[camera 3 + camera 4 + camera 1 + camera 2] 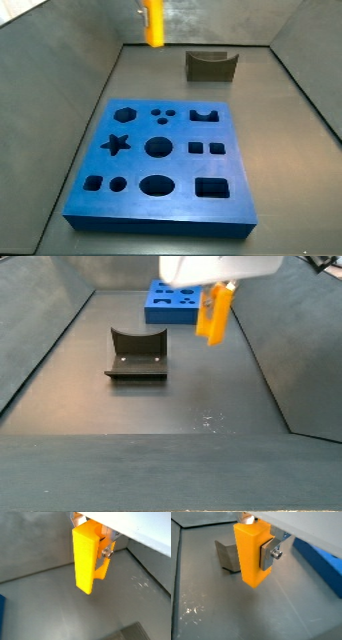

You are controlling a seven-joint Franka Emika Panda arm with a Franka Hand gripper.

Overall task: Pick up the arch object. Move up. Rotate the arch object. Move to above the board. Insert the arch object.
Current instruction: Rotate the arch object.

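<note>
Grey walled floor, matt, lightly scuffed. In both wrist views the gripper [264, 542] is clamped on the arch object [252, 554], a silver finger plate [273, 553] pressed flat against one side of the yellow-orange block; the block hangs long-axis down, clear of the floor. In a wrist view its notch side shows, turned toward the finger [107, 552], and the arch object [85, 557] reaches well below the pads. The dark olive-grey block [228, 556] sits on the floor behind the arch object, and a corner of the board [323, 562] lies off to one side of it. In a side view the arch object [155, 22] hangs beyond the board's [163, 165] far edge, near the olive-grey block [210, 65], not yet over any cut-out. In a side view the gripper [221, 291] carries the arch object [214, 313] above the floor, with the board [178, 304] behind it and the fixture [136, 356] beside it on the floor. Judgement: lift still under way, rotation or transfer is the step to come. To do it well, keep the grip firm, turn the notch to match the arch cut-out [205, 116] in the board's far row, and travel level before descending.
</note>
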